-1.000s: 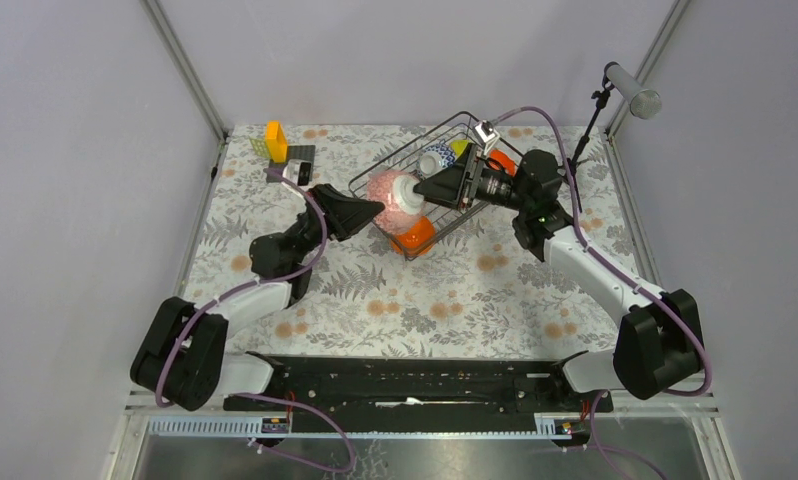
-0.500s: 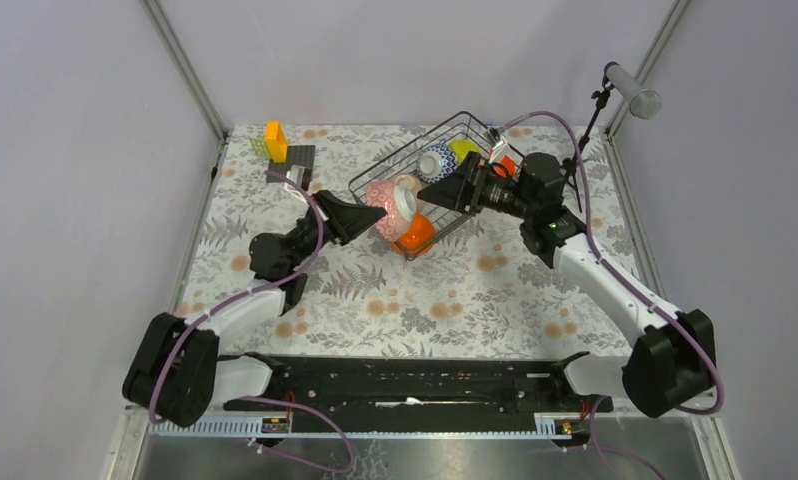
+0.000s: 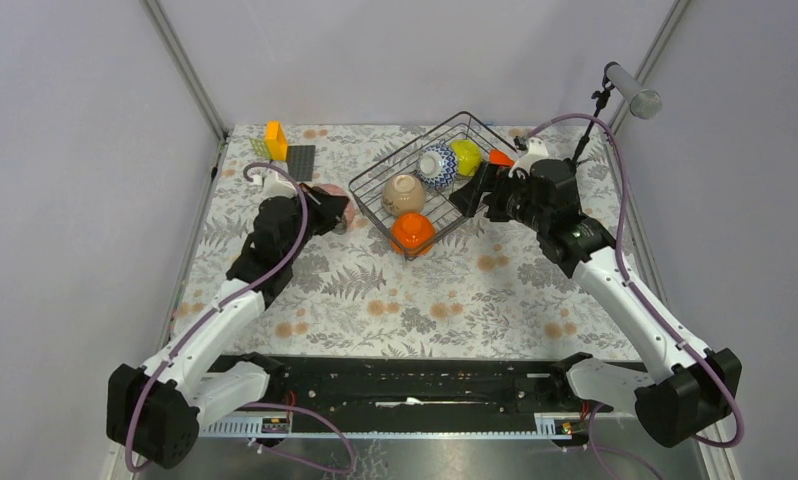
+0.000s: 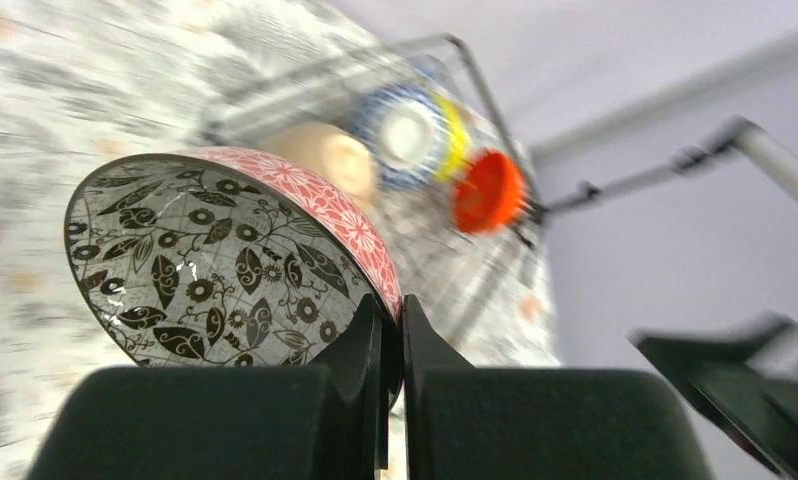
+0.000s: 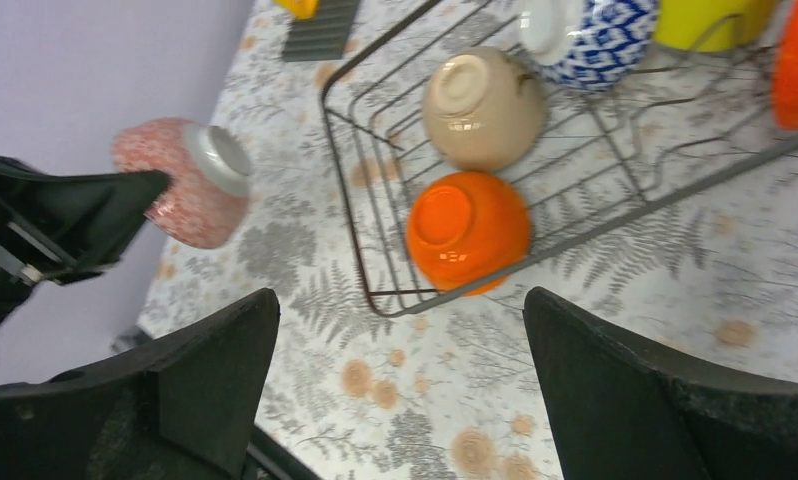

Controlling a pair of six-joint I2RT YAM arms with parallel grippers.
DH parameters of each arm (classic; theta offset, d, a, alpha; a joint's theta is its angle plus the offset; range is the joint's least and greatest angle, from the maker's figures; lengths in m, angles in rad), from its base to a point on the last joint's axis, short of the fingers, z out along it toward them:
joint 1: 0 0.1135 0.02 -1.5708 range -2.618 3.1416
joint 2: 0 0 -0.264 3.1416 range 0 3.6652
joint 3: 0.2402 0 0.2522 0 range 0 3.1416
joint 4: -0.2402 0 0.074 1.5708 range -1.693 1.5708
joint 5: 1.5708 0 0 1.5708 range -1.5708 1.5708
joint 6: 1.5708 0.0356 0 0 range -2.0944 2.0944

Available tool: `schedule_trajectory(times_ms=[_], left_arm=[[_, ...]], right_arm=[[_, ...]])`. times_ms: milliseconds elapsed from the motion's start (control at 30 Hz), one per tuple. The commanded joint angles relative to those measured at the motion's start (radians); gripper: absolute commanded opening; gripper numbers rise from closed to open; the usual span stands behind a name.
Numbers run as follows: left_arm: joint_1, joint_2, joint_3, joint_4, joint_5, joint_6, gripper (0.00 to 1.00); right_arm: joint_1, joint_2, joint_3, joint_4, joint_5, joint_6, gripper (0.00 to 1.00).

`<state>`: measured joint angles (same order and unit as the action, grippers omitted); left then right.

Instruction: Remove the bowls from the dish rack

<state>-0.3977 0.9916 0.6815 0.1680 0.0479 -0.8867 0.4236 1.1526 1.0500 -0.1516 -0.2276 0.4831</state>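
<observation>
Rim-pinch by the left gripper (image 4: 393, 325) clamps the pink-red patterned bowl (image 4: 225, 250), tilted, over the table (image 3: 425, 290) left of the dish rack (image 3: 370, 178), likely for setting down. Right gripper (image 5: 400, 300) hangs spread wide and empty facing the rack, where 5 bowls (image 3: 403, 193) sit.

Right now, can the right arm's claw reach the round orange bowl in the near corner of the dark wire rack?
Probably yes. The right claw is open close beside the dark wire dish rack, and the round orange bowl in its near corner has nothing over it.
</observation>
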Motion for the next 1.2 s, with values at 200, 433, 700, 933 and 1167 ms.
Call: schedule_trajectory(times_ms=[200,433,700,933,1167], left_arm=[[0.0,0.257,0.291,-0.602,-0.76,-0.113,0.0],[0.003,0.581,0.577,-0.812,-0.845,-0.092,0.0],[0.042,0.842,0.721,-0.852,-0.75,-0.016,0.0],[0.087,0.917,0.736,-0.852,-0.669,-0.015,0.0],[0.116,0.953,0.768,-0.911,-0.662,-0.052,0.3]], right_arm=[[0.004,-0.057,0.017,-0.081,0.216,-0.103,1.0],[0.003,-0.071,0.006,-0.086,0.242,-0.119,1.0],[0.004,-0.061,-0.011,-0.094,0.242,-0.125,1.0],[0.004,-0.042,-0.016,-0.092,0.238,-0.133,1.0],[0.003,-0.018,-0.015,-0.09,0.23,-0.141,1.0]])
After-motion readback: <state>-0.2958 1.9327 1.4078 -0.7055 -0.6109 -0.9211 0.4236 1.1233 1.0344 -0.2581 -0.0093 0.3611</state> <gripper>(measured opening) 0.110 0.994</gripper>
